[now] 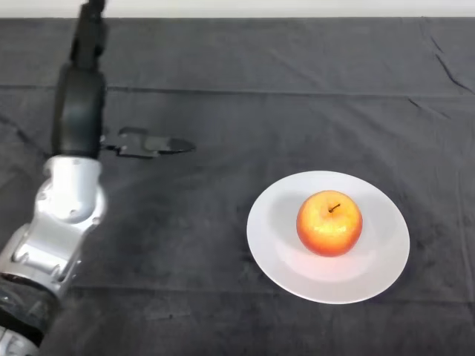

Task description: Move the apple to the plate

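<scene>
A red-and-yellow apple (329, 222) stands stem up near the middle of a round white plate (282, 245) at the right of the table. My left arm rises from the lower left, and its black hand (148, 144) hangs over the dark cloth at the left. The fingers are stretched out flat toward the right and hold nothing. The hand is well apart from the plate, with a wide strip of cloth between them.
A dark wrinkled cloth (245, 89) covers the whole table. Its far edge runs along the top of the view, with a pale strip behind it.
</scene>
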Available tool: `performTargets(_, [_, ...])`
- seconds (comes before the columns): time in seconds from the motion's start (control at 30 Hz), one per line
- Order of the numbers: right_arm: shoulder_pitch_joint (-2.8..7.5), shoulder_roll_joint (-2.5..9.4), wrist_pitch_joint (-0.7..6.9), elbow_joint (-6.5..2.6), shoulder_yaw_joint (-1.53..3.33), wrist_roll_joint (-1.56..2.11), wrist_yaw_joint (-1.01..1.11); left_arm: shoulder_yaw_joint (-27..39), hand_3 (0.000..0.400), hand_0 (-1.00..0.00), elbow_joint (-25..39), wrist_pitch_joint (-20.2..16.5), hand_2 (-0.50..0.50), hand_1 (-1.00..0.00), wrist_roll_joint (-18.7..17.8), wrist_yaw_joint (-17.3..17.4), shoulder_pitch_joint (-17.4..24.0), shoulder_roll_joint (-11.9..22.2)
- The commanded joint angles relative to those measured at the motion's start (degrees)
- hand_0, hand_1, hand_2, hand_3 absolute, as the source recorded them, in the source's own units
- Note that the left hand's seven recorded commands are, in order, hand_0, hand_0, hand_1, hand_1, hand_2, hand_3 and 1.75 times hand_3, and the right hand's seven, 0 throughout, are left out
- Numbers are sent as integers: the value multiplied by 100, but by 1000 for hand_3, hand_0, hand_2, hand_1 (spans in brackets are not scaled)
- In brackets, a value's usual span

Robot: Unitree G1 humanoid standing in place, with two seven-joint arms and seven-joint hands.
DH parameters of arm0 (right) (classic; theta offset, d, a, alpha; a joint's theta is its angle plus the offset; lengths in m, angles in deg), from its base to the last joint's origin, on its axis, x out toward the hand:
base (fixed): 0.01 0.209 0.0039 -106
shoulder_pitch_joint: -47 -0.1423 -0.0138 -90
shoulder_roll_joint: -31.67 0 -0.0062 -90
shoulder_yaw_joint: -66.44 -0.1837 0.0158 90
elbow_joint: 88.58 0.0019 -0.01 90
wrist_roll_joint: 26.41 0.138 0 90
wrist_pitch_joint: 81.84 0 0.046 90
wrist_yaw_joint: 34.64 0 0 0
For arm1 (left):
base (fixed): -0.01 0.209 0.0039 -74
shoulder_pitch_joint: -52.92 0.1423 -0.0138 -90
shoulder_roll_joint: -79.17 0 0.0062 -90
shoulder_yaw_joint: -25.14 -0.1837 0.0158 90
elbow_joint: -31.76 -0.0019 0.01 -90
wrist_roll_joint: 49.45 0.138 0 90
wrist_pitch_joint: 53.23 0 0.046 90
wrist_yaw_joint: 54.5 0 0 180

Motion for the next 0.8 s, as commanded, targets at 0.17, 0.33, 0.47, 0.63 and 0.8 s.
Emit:
performTargets(0.17, [-62, 79, -62, 201, -18, 61, -34, 636, 0, 0, -568, 391, 0, 0, -199, -64, 454, 493])
performTargets(0.33, [-62, 78, -62, 201, -18, 62, -34, 1060, 0, 0, -881, 569, 0, 0, -328, -68, 572, 643])
performTargets(0.47, [-63, 78, -62, 199, -19, 62, -34, 1355, 0, 0, -1080, 635, 0, 0, -400, -87, 625, 742])
performTargets(0.63, [-63, 76, -62, 196, -20, 63, -32, 1687, 0, 0, -1310, 734, 0, 0, -477, -107, 693, 854])
performTargets(0.8, [-65, 74, -62, 192, -21, 64, -31, 1998, 0, 0, -1564, 865, 0, 0, -538, -144, 754, 927])
